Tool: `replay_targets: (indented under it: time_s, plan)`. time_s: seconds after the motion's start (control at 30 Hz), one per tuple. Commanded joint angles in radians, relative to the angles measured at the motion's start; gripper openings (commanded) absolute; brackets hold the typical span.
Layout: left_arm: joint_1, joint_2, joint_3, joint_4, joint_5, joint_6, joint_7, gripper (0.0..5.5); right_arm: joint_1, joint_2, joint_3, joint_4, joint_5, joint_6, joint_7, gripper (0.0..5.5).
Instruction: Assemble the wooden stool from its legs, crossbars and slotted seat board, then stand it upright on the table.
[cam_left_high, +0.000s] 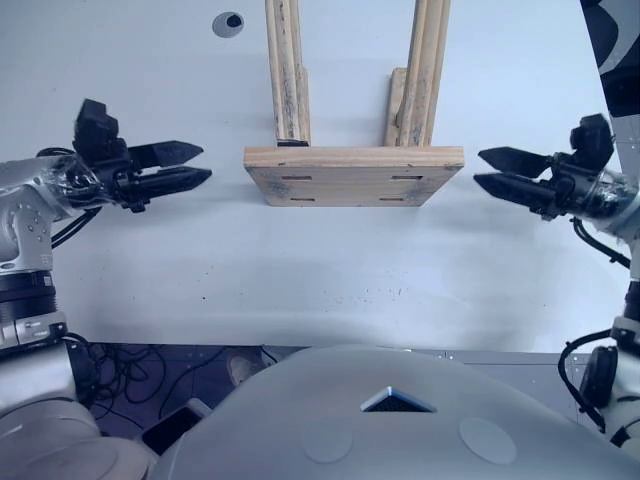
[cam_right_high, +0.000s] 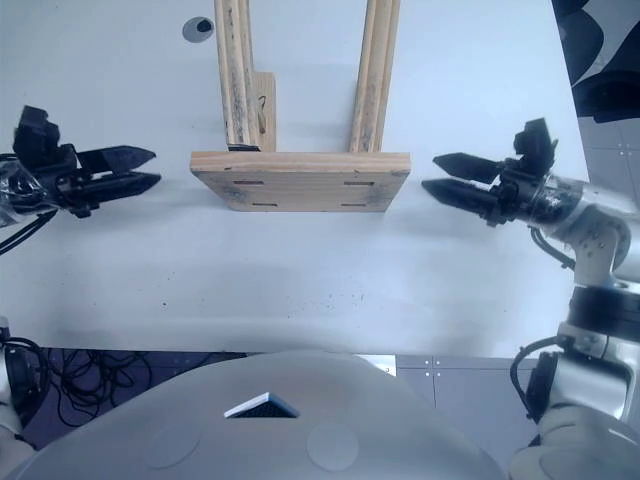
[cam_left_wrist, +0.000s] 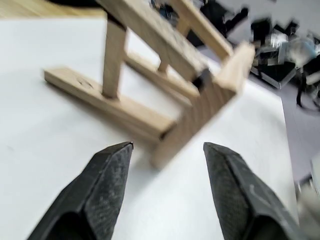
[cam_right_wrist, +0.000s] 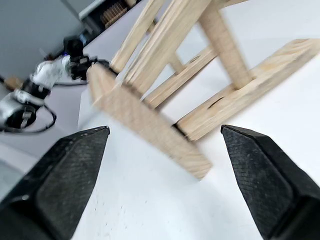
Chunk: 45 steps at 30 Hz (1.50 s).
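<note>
Ends of the legs (cam_left_high: 288, 70) cut off at the far edge of the eye views, so no telling from there how the feet finish. Underside of the seat board (cam_left_high: 355, 175) hidden too, turned away toward the legs; face with four small dark slots (cam_left_high: 295, 181) turned toward the robot. Joints between legs and board mostly masked by the board's own thickness. From the left wrist, one crossbar (cam_left_wrist: 114, 60) plain to see, bridging a lower leg flat on the counter (cam_left_high: 300, 270) and an upper leg raised above it; further bars behind it hard to separate. Beyond the left arm, a small round hole (cam_left_high: 229, 22) in the counter, its dark centre impossible to make out.

Mid-counter, the wooden stool (cam_left_high: 355, 150) on its side: board standing on edge nearest the robot, legs running straight away.

Off the board's left end, the left gripper (cam_left_high: 203, 165), level with the board, near it but clearly apart, fingers parted by a narrow gap and pointing inward at the wood. Off the right end, the right gripper (cam_left_high: 478, 167), just beside the corner without touching, closer than its partner, fingers likewise spread and holding nothing. From each wrist, the board's end framed between two black fingertips, farther off than the tips themselves.
</note>
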Motion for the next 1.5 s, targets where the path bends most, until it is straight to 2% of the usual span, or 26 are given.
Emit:
replay_targets:
  time_s: [0.03,0.27,0.43,0.57,0.63,0.7,0.83,1.0,1.07,1.17,1.23,1.33,1.4,1.5]
  plan:
    - [0.000,0.011,-0.067,-0.016,0.050,-0.061,-0.014,2.57,-0.014,0.024,0.095,-0.019,-0.069,-0.117,-0.047,4.11]
    - [-0.045,-0.065,-0.161,-0.017,0.064,-0.097,0.007,2.57,-0.137,0.087,0.287,0.149,-0.263,-0.379,-0.116,4.11]
    - [-0.115,-0.169,-0.187,0.056,0.098,-0.196,0.073,2.57,-0.173,0.080,0.350,0.190,-0.286,-0.415,-0.067,3.31]
    - [-0.108,-0.194,-0.205,0.039,0.082,-0.194,0.064,2.57,-0.196,0.072,0.371,0.219,-0.289,-0.410,-0.048,2.52]
    - [-0.104,-0.204,-0.203,0.031,0.067,-0.179,0.070,2.31,-0.214,0.076,0.376,0.244,-0.285,-0.377,-0.044,2.19]
    - [-0.113,-0.209,-0.189,0.013,0.033,-0.120,0.088,1.94,-0.240,0.079,0.369,0.239,-0.224,-0.242,-0.025,2.02]
    - [-0.162,-0.185,-0.144,-0.062,-0.095,0.183,0.163,1.90,-0.292,0.048,0.370,0.145,-0.082,0.070,0.056,2.02]
    - [-0.241,-0.123,-0.009,-0.194,-0.351,0.675,0.306,1.90,-0.406,-0.022,0.323,0.032,0.180,0.522,0.131,2.02]
    - [-0.263,-0.095,0.041,-0.229,-0.412,0.813,0.349,1.90,-0.466,-0.008,0.282,0.033,0.266,0.654,0.128,2.02]
    - [-0.393,-0.095,0.106,-0.206,-0.483,1.003,0.401,1.87,-0.542,0.047,0.160,0.068,0.368,0.818,0.090,2.01]
    - [-0.486,-0.108,0.125,-0.166,-0.547,1.052,0.457,1.80,-0.578,0.059,0.134,0.123,0.419,0.840,0.054,1.99]
    - [-0.631,-0.132,0.090,0.001,-0.614,1.056,0.632,1.62,-0.645,0.063,0.133,0.281,0.495,0.841,-0.021,1.80]
    - [-0.739,-0.192,0.076,0.195,-0.559,1.056,0.782,1.57,-0.709,0.079,0.145,0.429,0.495,0.841,-0.083,1.71]
    - [-0.880,-0.282,0.136,0.516,-0.403,1.023,0.962,1.56,-0.839,0.128,0.153,0.702,0.450,0.841,-0.182,1.59]
